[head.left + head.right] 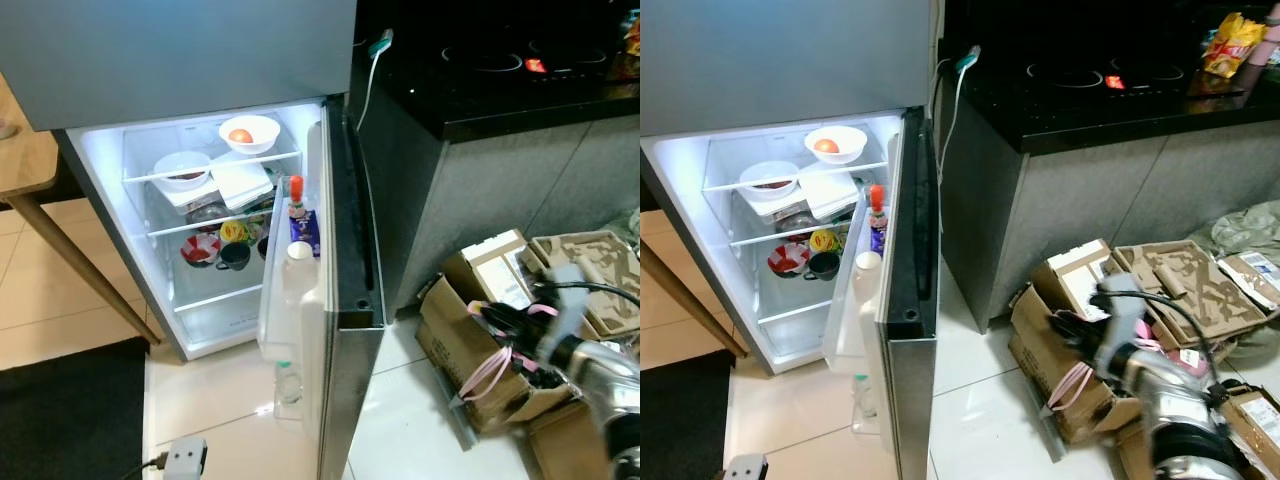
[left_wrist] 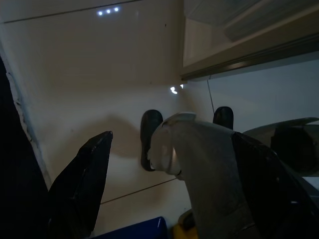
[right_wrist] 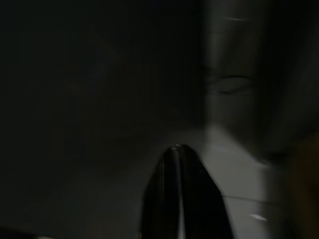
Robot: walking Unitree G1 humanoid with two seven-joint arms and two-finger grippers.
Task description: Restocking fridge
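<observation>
The fridge (image 1: 200, 60) stands in the upper left of the frame with its lower door (image 1: 345, 300) swung open toward the middle; the inside is lit. On the top glass shelf, a white bowl (image 1: 249, 133) holds an orange-red fruit, and a second white bowl (image 1: 182, 170) with something dark red sits lower and to the left of it; a white flat box (image 1: 240, 182) lies beside that one. On the shelf below there are a red and white cup (image 1: 200, 249), a dark mug (image 1: 235, 257) and a yellow item that is too small to name. In the door rack stand a bottle with a red cap (image 1: 296, 197), a purple carton (image 1: 305, 232) and a white jug (image 1: 298, 275); a clear bottle (image 1: 288, 385) stands in the lowest rack.

At the lower right of the frame the right arm (image 1: 590, 360) is raised in front of open cardboard boxes (image 1: 1090, 330) on the pale tiled floor (image 1: 230, 400); it is blurred. In the right wrist view, which is very dark, the fingers of the right gripper (image 3: 180, 194) lie pressed together and hold nothing.

In the left wrist view the left gripper (image 2: 169, 194) has its two black fingers (image 2: 84, 184) spread wide apart with nothing between them; behind them are the robot's grey leg and dark feet on the floor.

A black counter with a cooktop (image 1: 500, 60) fills the upper right; part of the left arm shows at the bottom edge, beside a black mat (image 1: 60, 410).
</observation>
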